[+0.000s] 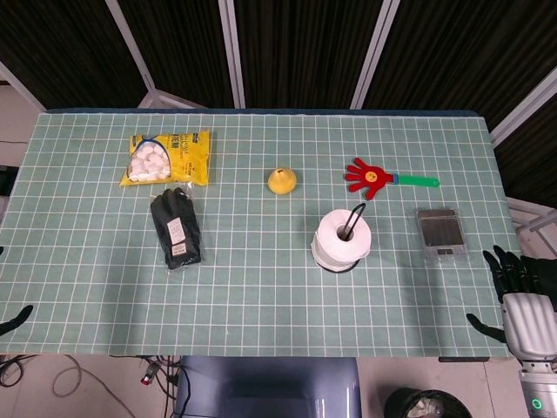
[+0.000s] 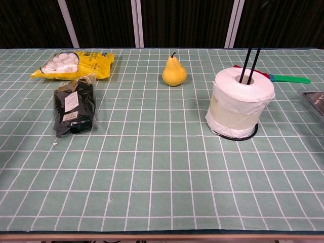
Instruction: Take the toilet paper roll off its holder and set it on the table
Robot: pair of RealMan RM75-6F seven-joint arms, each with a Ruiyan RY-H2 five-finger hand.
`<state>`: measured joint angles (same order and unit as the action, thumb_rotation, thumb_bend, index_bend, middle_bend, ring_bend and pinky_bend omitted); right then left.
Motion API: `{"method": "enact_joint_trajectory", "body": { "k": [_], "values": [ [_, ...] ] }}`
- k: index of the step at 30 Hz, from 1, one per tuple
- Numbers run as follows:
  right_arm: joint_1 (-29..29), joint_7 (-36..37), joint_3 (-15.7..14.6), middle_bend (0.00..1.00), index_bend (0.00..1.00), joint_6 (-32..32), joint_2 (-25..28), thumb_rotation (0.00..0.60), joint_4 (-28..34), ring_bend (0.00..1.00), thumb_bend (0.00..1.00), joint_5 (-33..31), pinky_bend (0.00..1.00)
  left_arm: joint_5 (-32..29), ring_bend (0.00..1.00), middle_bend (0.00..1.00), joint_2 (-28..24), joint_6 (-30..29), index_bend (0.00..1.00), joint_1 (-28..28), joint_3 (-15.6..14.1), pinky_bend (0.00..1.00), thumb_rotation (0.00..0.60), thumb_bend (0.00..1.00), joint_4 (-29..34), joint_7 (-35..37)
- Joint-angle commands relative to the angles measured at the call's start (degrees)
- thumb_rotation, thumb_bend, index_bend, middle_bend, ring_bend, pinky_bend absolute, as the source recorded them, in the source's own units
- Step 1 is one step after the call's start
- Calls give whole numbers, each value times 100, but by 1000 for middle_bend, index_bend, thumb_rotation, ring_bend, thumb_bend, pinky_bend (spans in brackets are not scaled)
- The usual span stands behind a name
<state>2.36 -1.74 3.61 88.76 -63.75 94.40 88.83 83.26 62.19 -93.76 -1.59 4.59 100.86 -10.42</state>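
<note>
A white toilet paper roll [image 1: 343, 239] [image 2: 241, 103] stands upright on its black wire holder [image 1: 356, 214] [image 2: 251, 62], right of the table's middle. The holder's two thin rods rise through the roll's core. My right hand [image 1: 522, 305] hovers off the table's front right corner, fingers spread and empty, well right of the roll. Of my left hand [image 1: 16, 319] only a dark tip shows at the far left edge of the head view. Neither hand appears in the chest view.
On the green gridded table [image 1: 261, 287] lie a yellow bag of white balls [image 1: 167, 157] [image 2: 76, 63], a black packet [image 1: 177, 228] [image 2: 75, 106], a yellow pear [image 1: 281, 180] [image 2: 174, 72], a red hand-shaped clapper [image 1: 370, 177] and a silver scale [image 1: 440, 232].
</note>
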Motion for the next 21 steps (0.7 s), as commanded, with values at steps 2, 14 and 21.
{"method": "enact_joint_trajectory", "body": {
  "k": [2,14,21],
  "values": [
    [-16,114,12,0,0,-18,1,600,70,0,0,-80,0,32,0,0,-12,-50,124,-27,-10,0,600,116,15,15],
    [331,2399,0,0,0,-1253,-217,600,674,0,0,-704,0,-32,0,0,-22,1,123,-13,8,0,600,116,26,19],
    [805,3546,364,0,0,-2190,-729,600,477,0,0,-1377,0,-82,0,0,-22,4,124,-16,29,0,600,116,17,22]
  ]
}}
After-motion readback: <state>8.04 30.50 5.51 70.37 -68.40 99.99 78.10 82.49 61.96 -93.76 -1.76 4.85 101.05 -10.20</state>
